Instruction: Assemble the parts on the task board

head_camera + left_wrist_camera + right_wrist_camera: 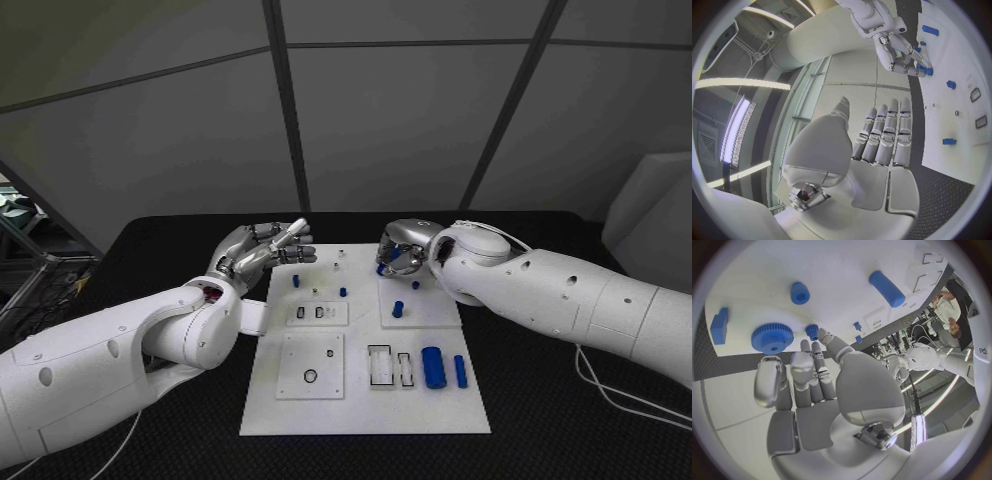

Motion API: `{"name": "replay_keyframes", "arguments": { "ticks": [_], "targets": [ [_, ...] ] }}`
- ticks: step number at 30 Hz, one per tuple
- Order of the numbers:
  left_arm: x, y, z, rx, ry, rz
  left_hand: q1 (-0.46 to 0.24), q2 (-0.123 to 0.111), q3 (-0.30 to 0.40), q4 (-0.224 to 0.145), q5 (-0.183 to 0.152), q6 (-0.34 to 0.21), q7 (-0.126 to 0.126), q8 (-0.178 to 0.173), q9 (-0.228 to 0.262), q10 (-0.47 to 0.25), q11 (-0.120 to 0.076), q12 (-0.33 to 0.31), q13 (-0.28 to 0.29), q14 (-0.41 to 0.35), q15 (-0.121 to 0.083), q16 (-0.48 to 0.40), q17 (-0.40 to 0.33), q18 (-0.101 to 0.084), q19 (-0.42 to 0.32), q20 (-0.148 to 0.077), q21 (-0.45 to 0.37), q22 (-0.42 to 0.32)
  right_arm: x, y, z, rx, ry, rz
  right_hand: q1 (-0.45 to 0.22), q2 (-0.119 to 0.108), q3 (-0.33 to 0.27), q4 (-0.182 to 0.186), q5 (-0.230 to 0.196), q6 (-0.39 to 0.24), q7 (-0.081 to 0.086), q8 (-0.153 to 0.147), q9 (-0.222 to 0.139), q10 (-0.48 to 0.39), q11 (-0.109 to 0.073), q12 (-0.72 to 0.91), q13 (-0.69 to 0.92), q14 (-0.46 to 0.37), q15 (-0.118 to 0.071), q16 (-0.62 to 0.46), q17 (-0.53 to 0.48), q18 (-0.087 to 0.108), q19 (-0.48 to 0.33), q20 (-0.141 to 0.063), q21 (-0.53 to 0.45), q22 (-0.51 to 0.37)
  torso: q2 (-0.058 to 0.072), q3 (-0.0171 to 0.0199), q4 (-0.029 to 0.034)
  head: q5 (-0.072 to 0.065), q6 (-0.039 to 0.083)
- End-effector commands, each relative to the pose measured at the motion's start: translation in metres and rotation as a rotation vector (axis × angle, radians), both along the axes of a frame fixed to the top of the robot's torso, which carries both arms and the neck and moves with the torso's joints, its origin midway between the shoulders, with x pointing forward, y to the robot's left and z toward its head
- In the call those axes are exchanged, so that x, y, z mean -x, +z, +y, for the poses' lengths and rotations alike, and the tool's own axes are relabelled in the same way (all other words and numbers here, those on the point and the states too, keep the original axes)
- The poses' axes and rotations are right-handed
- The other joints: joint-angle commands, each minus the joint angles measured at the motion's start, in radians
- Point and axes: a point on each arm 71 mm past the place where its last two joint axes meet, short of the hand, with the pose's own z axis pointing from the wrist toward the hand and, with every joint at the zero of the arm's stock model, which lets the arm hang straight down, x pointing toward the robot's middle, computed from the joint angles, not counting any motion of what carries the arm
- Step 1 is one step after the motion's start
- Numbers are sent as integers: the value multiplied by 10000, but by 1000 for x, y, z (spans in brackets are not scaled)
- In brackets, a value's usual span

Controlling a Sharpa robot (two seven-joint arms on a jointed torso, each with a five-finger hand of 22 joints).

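Reaching over the far end of the white task board, the right hand curls its fingers, holding nothing, just above a blue gear. It looks light, rigid plastic, best pinched at the toothed rim. The right wrist view reveals the gear; from overhead the hand hides it. The left hand hovers open beside the board, above the bench.

We see the task board lying mid-tabletop, parts on it, left hand at its far-left corner, right hand over its far edge.
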Motion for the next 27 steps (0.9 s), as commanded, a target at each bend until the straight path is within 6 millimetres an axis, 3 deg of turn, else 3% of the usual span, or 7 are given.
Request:
{"name": "replay_keyframes", "arguments": {
  "ticks": [1,11,19,27],
  "targets": [
    [0,2,-1,15,-163,-74,-29,103,-2,-39,-29,84,151,-16,-13,52,14,-48,0,-1,21,-29,8,-118,49,-7,49,-11,-1,0,1,245,27,201,-53,50,45,-1,36,-44,-27,-16,-3,79,-5,-31,13,180,77,44,29,-170,88,-16,66,31,13,3,1,8,-25],
    [0,2,-1,19,-194,-56,-36,105,-9,-39,-31,81,151,-24,-16,49,16,-58,-2,-8,23,-42,7,-119,55,-6,51,-12,-4,-3,4,451,23,395,-53,205,323,-11,54,46,-62,8,12,216,-37,-27,12,146,58,397,318,-216,187,-21,250,325,10,8,2,30,-87],
    [0,2,0,12,-198,-50,-40,107,-14,-41,-32,78,150,-30,-18,44,18,-67,-4,-13,25,-51,6,-120,59,-6,53,-14,-5,-3,5,498,17,313,139,387,980,-39,-168,302,-123,44,43,561,-121,-7,33,111,-9,688,544,-284,346,-70,467,719,25,12,3,28,-110],
    [0,3,0,13,-215,-42,-40,107,-14,-41,-32,78,150,-30,-18,44,18,-67,-4,-13,25,-51,6,-120,59,-6,53,-14,-4,5,8,-86,124,-541,183,373,1378,-33,-202,569,-199,90,87,924,-226,9,69,98,-94,873,689,-355,529,-146,657,1098,13,16,-9,62,-121]
  ]
}}
